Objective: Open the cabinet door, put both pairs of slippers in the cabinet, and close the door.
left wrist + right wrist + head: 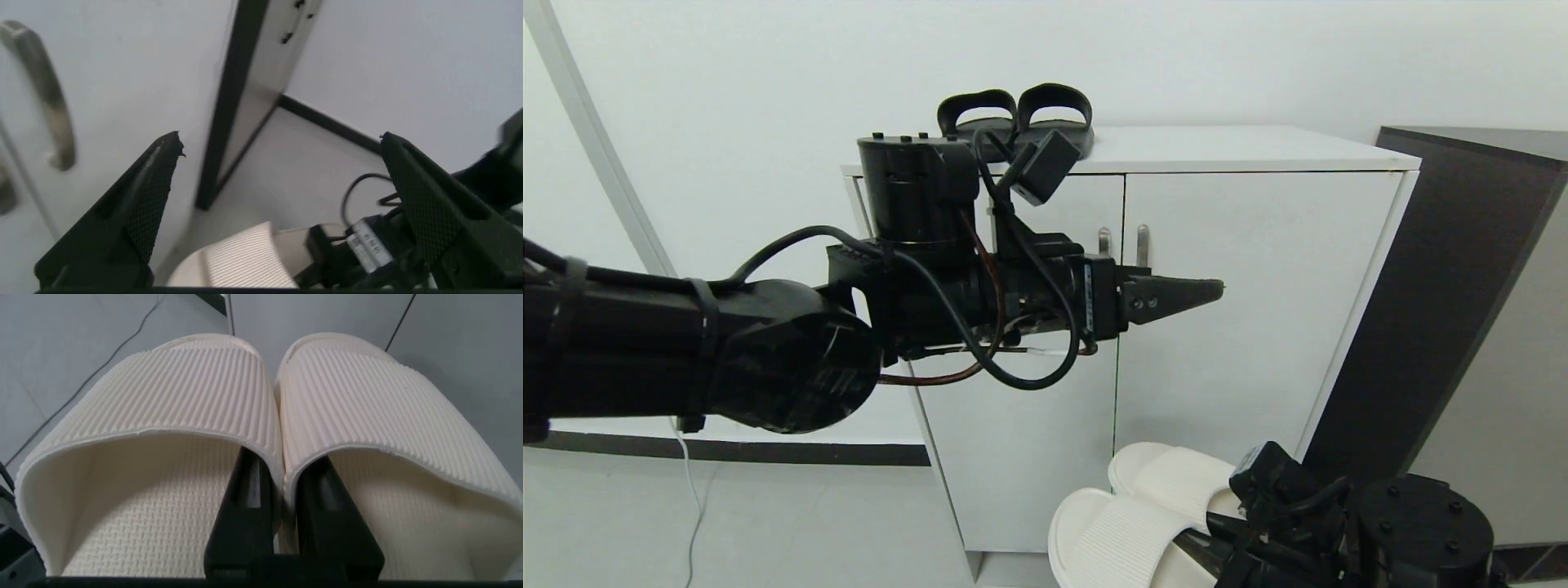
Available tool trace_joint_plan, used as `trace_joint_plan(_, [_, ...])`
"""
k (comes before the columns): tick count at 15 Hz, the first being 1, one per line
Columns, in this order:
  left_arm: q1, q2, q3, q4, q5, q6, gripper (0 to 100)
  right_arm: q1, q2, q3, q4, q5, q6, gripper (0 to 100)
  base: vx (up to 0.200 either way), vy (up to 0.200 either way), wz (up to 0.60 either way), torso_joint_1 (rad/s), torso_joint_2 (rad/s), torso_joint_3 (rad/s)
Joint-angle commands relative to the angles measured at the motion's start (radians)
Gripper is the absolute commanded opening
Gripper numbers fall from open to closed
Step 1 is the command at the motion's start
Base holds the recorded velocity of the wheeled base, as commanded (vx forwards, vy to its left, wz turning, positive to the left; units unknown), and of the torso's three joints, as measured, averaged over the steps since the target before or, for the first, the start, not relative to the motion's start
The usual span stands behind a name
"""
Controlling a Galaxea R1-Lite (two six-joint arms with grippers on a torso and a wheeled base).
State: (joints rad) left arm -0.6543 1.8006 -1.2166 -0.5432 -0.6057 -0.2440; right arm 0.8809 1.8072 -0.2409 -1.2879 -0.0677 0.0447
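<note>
White slippers [1131, 523] partly behind right gripper [279, 527]

Soft, even, bright light is spread over the head view; the white cabinet [1258, 286] and wall [768, 65] are shown pale, without hard shadows. A dull sheen is caught on the black left arm [792, 359]. Straight lines are bowed near the edges, as in the wall strip [596, 139]. The left gripper [282, 143] is rendered as dark shapes against bright surfaces. The white slippers [188, 400] are brightly lit on their ribbed tops, with shaded hollows inside.
</note>
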Motion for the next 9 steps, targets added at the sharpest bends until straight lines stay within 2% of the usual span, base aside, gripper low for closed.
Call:
trace_joint_plan(1, [0.008,0.037,-0.038,0.000,-0.016,-0.044,100,0.000,0.000,0.000,-0.001,0.000,0.000,0,0.000,0.000,0.00,0.000,0.00,0.000])
trace_joint_plan(2, [0.008,0.049,-0.044,-0.003,-0.011,-0.044,100,0.000,0.001,0.000,-0.001,0.000,0.000,0,0.000,0.000,0.00,0.000,0.00,0.000])
trace_joint_plan(6, [0.008,0.097,-0.086,0.002,0.133,-0.031,100,-0.002,0.003,-0.002,-0.001,0.000,-0.002,0,0.000,0.000,0.00,0.000,0.00,0.000])
trace_joint_plan(9, [0.008,0.135,-0.129,0.006,0.212,-0.031,100,-0.002,0.011,-0.002,-0.001,-0.001,-0.002,0,0.000,0.000,0.00,0.000,0.00,0.000])
